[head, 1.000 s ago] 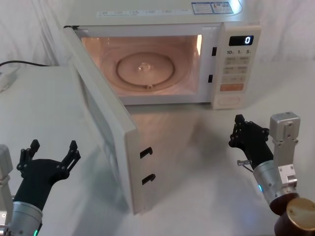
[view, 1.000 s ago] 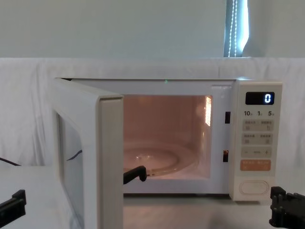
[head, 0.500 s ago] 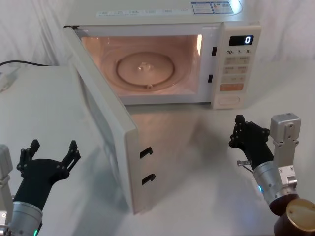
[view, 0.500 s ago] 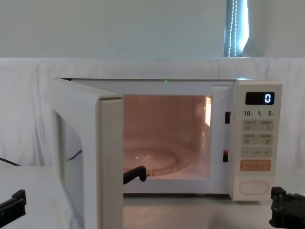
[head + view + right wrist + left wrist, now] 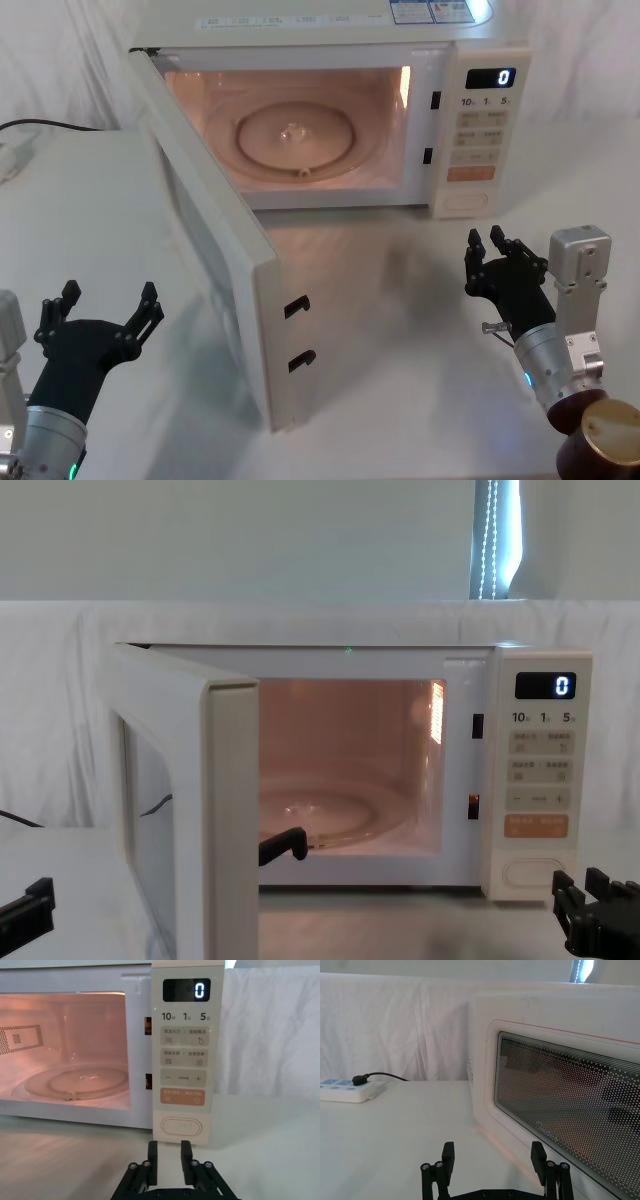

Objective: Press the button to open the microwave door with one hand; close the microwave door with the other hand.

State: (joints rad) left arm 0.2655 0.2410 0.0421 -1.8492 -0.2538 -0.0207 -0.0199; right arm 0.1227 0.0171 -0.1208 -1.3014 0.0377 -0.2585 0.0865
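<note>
Two black claws wait low over a white table [image 5: 420, 330] with white cloth hung behind it. At the back of the table stands a cream microwave [image 5: 300, 40], lit warm inside, with a round glass plate [image 5: 293, 138] on its floor. The microwave door [image 5: 215, 250] is swung wide open toward the robot's left, its latch hooks facing right. The wide oval button [image 5: 181, 1126] sits at the bottom of the keypad panel [image 5: 184, 1055], under the orange key [image 5: 183, 1096]. The display [image 5: 187, 990] shows a 0.

The left gripper [image 5: 98, 312] is near the front edge, on the outer side of the open door, apart from it. Its two fingers are spread wide and hold nothing. The right gripper [image 5: 495, 248] is in front of the button, a little way off, touching nothing. Its fingers [image 5: 152, 1161] stand a small way apart, with nothing between them.

A white power strip [image 5: 347, 1091] with a black plug lies on the table by the cloth, on the robot's left. The small words on the keys are too tiny to read except up close.
</note>
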